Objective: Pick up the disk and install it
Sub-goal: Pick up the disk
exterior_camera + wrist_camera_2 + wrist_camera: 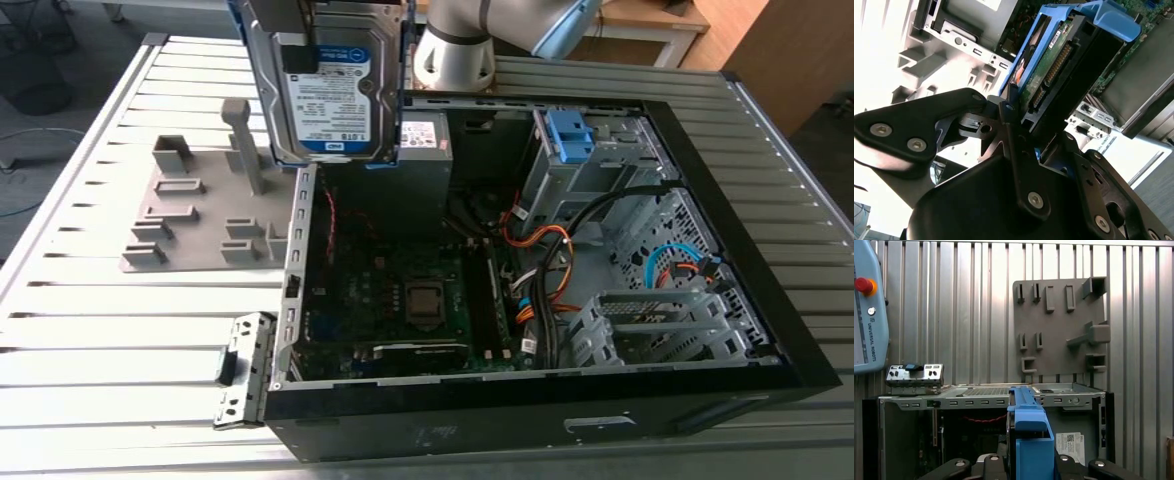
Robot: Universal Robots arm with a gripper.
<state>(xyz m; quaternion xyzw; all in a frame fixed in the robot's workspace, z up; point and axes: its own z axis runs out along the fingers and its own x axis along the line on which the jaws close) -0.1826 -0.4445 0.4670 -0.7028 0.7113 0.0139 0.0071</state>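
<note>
The disk [334, 85], a silver hard drive with a white-and-blue label in a blue plastic bracket, hangs upright in the air over the far corner of the open computer case [747, 300], toward the exterior view's left. My gripper [318, 12] is shut on its upper end. In the second wrist view, black fingers [1009, 112] clamp the disk [1054, 60] by its flat sides, its connector edge showing. In the first wrist view, the blue bracket [1029, 435] rises between the gripper's [1029, 467] black links, above the case's edge.
Inside the case lie a motherboard [400, 300], a grey power-supply box [430, 150], cables and a drive cage with a blue latch [567, 135]. A grey fixture plate [200, 210] with upright pegs sits on the slatted metal table [107, 340]. A teach pendant [866, 305] lies beside the case.
</note>
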